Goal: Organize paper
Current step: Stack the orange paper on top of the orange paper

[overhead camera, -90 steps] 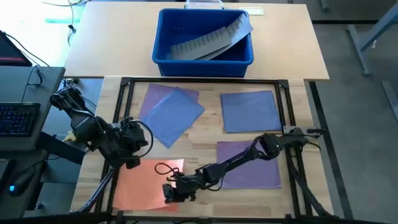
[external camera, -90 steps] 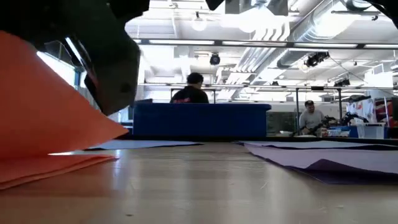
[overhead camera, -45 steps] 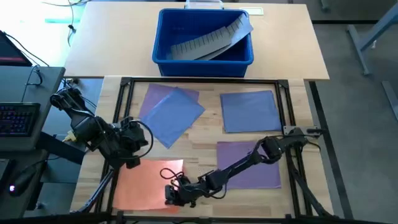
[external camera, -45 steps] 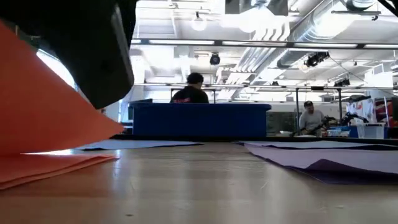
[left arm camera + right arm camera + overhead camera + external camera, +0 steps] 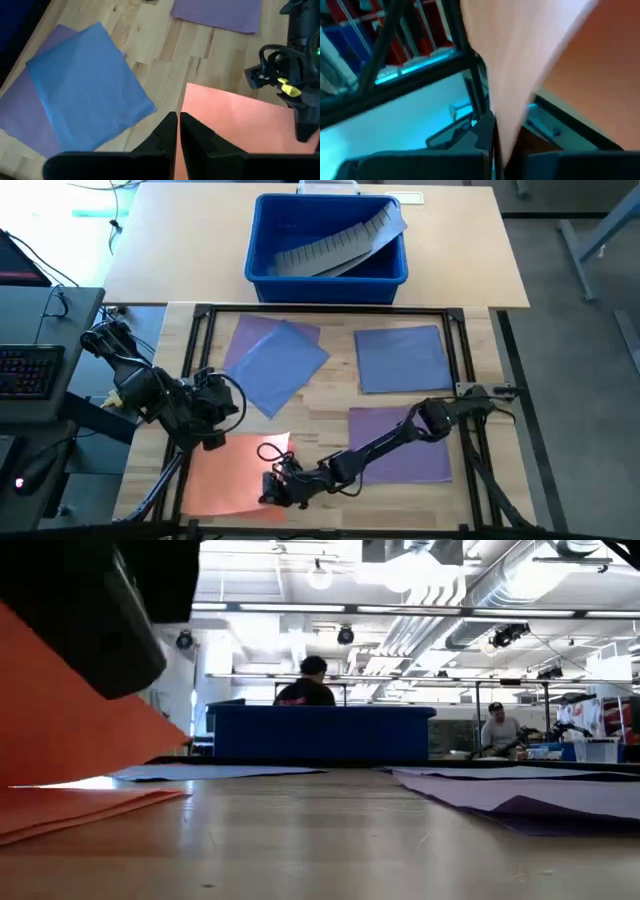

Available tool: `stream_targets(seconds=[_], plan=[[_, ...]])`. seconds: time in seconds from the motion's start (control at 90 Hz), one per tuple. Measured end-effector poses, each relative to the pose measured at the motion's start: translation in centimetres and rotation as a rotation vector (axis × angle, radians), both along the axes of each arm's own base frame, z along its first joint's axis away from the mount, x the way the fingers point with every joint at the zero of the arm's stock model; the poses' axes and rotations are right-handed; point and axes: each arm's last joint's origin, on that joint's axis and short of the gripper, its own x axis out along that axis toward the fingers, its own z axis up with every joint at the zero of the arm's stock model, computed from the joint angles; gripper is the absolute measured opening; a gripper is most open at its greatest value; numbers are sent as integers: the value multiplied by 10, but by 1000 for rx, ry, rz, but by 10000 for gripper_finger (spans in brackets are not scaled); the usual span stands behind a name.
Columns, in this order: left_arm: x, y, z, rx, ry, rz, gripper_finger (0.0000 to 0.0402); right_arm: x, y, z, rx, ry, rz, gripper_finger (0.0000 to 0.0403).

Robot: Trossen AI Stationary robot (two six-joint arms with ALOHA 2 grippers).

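The orange sheet (image 5: 225, 475) lies at the table's near left, with its right part raised (image 5: 70, 720). My right gripper (image 5: 270, 488) is low at that sheet's right edge and shut on it. My left gripper (image 5: 177, 122) is shut over the orange sheet's far edge, near its far left corner. A blue sheet (image 5: 280, 365) lies partly on top of a purple one (image 5: 250, 335) at the far left. Another blue sheet (image 5: 402, 358) lies flat at the far right. A purple sheet (image 5: 410, 450) lies under my right arm. My left gripper's shut fingertips stand at the orange sheet's far edge (image 5: 186, 100); I cannot tell whether they touch it. My right gripper pinches the orange sheet's right edge (image 5: 507, 120) between its two fingers, coming in low from the table's right. That edge is lifted off the table, and the sheet's left part (image 5: 80, 808) lies on the wood.
A blue bin (image 5: 262, 255) holding a grey ridged strip (image 5: 335, 245) stands on the far table. A black frame (image 5: 330, 308) borders the work surface. Bare wood (image 5: 330, 405) shows between the sheets. People (image 5: 305, 688) are in the room beyond.
My right gripper has moved toward the table's left edge and a little up with the orange sheet's right edge. That side of the sheet now stands higher and farther left, while its left part has stayed on the table.
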Motion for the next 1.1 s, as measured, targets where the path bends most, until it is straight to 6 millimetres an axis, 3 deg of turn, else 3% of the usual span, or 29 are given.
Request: stream_targets(seconds=[0.111, 0.278, 0.522, 0.911, 1.1], plan=[[0, 0, 0, -3, 1, 0, 0, -2, 2, -4, -24, 15, 26, 39], [0, 0, 0, -8, 1, 0, 0, -1, 2, -3, -82, -26, 74, 124], [0, 0, 0, -13, 6, -2, 0, -3, 3, -2, -124, -42, 319, 238], [0, -2, -1, -44, 27, -10, 0, -9, 4, 17, -96, -18, 393, 247], [-4, -7, -1, -97, 17, 28, 0, -26, 4, 56, -135, 7, 425, 247]])
